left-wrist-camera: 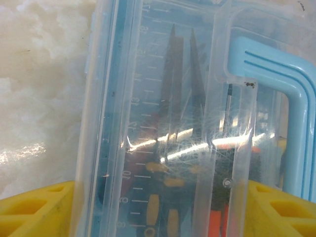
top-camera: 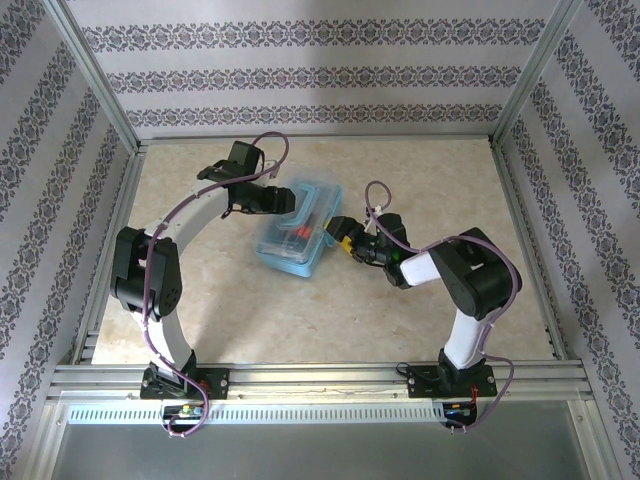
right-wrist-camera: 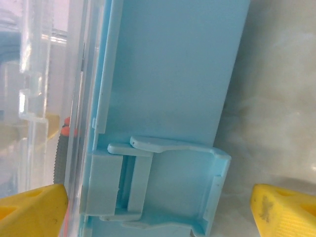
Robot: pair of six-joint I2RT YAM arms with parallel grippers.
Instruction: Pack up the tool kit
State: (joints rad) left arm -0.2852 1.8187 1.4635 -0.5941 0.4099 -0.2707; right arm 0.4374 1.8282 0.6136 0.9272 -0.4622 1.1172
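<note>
Reading this as near the end of packing. The left gripper (top-camera: 283, 204) sits at the far-left edge of the tool case (top-camera: 297, 236) in the middle of the table (top-camera: 200, 300). Its yellow fingers (left-wrist-camera: 34, 210) are spread across the clear lid, and I cannot tell whether they clamp it or just straddle it. The lid is down; pliers (left-wrist-camera: 182, 98) and orange-handled tools are visible through it, beside the blue carry handle (left-wrist-camera: 292, 98), so the contents look loaded.

The right gripper (top-camera: 341, 239) is at the case's right side with its jaws spread wide, flanking the latch (right-wrist-camera: 163, 182) without touching it. The latch tab looks swung slightly proud of the wall (hard to be sure), so latching is probably what's left.

I see no loose tools on the table. Both wrists crowd the case, purple cables (top-camera: 372, 195) loop above them, and the frame posts (top-camera: 95, 75) are well apart from the work.
</note>
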